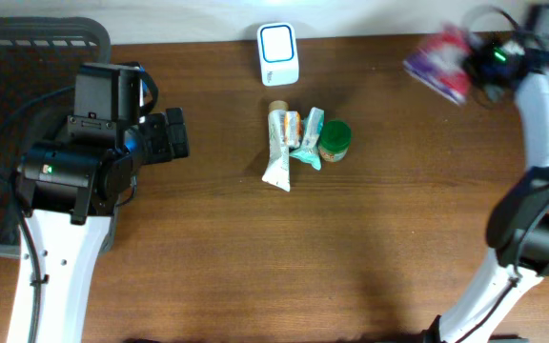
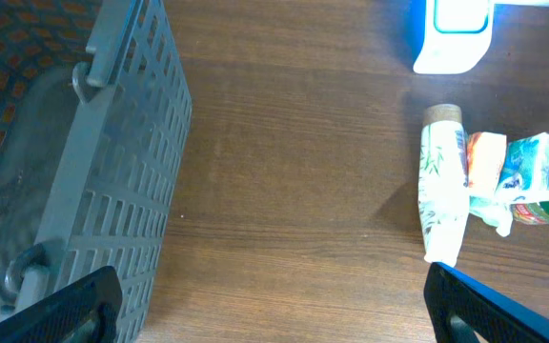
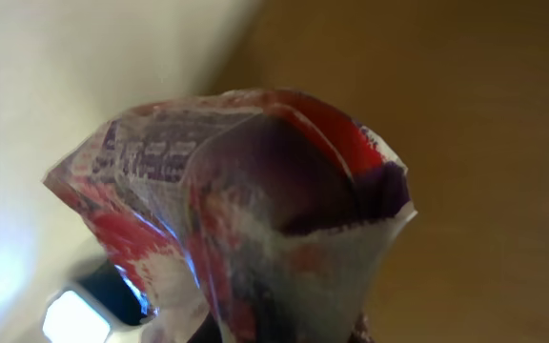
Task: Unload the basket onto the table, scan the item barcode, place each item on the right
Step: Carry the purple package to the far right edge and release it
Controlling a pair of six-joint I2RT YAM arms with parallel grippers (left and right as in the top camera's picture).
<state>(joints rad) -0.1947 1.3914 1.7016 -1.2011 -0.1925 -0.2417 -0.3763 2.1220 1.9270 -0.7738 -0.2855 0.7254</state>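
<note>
Overhead cam stares straight down at the whole table point(image 1: 379, 238) from well up, with my arms coming in from the bottom edge. Left wrist cam sits low and near, tilted down across the wood. The basket point(image 2: 112, 191) wall is on its left and my left fingers point(image 2: 65, 310) are at the bottom corners. It shares the scanner point(image 2: 451, 38) and tube point(image 2: 441, 191) with overhead. Right wrist cam is jammed right up against the packet point(image 3: 246, 229), which takes up the middle and bottom of it.

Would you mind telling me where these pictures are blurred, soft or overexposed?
Overhead: the packet is smeared by blur, the tube sharp. Right wrist: the packet fills part of the frame, soft, with white glare at left. Left wrist: crisp, though the scanner is overexposed with a blue glow.
</note>
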